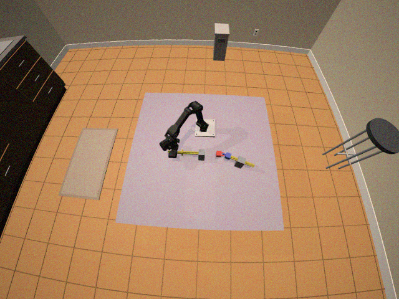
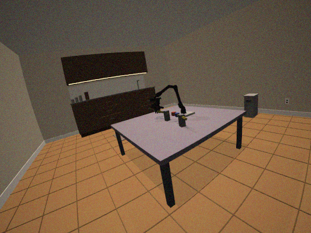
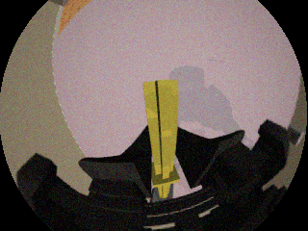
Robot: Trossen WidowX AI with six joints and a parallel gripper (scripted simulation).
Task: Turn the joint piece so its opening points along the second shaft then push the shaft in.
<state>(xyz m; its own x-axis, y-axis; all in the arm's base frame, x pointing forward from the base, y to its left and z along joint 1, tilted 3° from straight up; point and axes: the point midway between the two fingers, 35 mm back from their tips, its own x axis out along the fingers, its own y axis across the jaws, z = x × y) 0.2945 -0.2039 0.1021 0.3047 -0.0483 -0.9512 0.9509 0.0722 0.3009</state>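
The second shaft [image 1: 190,152] [image 3: 166,111] is yellow with a small collar and runs through a grey block [image 1: 201,155] [image 2: 166,115]. My gripper [image 1: 173,152] [image 3: 158,127] is shut on this shaft near its far end, away from the joint; the shaft's end sticks out past the fingers in the wrist view. The red joint piece [image 1: 219,153] [image 2: 173,113] is roughly in line with the second shaft, with a gap between it and that shaft's block. Blue hinge part [image 1: 227,156] joins it to the first yellow shaft [image 1: 249,164], which slants through its block [image 1: 239,162] [image 2: 181,121]. The opening is too small to make out.
The arm's white base plate [image 1: 209,132] [image 2: 189,114] is behind the shafts. All stands on the pale table top [image 1: 199,199] [image 2: 155,140]. A stool [image 1: 383,135] is off to the right, and dark cabinets [image 1: 28,80] are at the left.
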